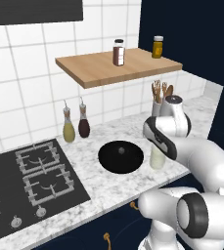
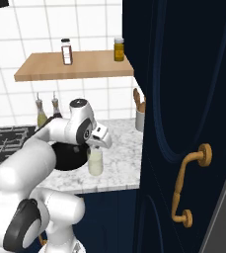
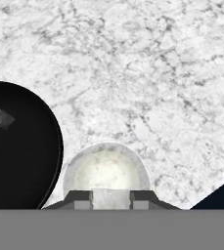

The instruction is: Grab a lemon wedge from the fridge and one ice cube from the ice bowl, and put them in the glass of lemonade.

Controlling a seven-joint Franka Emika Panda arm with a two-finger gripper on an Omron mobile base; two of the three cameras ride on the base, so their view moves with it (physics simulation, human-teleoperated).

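Marble counter (image 1: 108, 188) carries the ice bowl (image 1: 121, 156) beside the glass of lemonade (image 3: 106, 172), claw (image 3: 111, 200) around an ice cube above.

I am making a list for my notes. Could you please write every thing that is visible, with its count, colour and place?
ice bowl: 1, black, on the marble counter beside the stove; one small grey cube inside
glass of lemonade: 1, pale yellowish-white, on the counter right of the bowl, under the claw
oil bottles: 2, one yellow, one dark brown, at the tiled wall
utensil cup: 1, grey with wooden utensils, counter corner
jars: 2, one dark red, one amber, on the wooden shelf
wooden shelf: 1, light brown, on the wall
stove: 1, black with grey grates, left of the counter
cabinet door: 1, navy, gold handle, right side
claw: 1, dark tips, partly open around an ice cube, just above the glass
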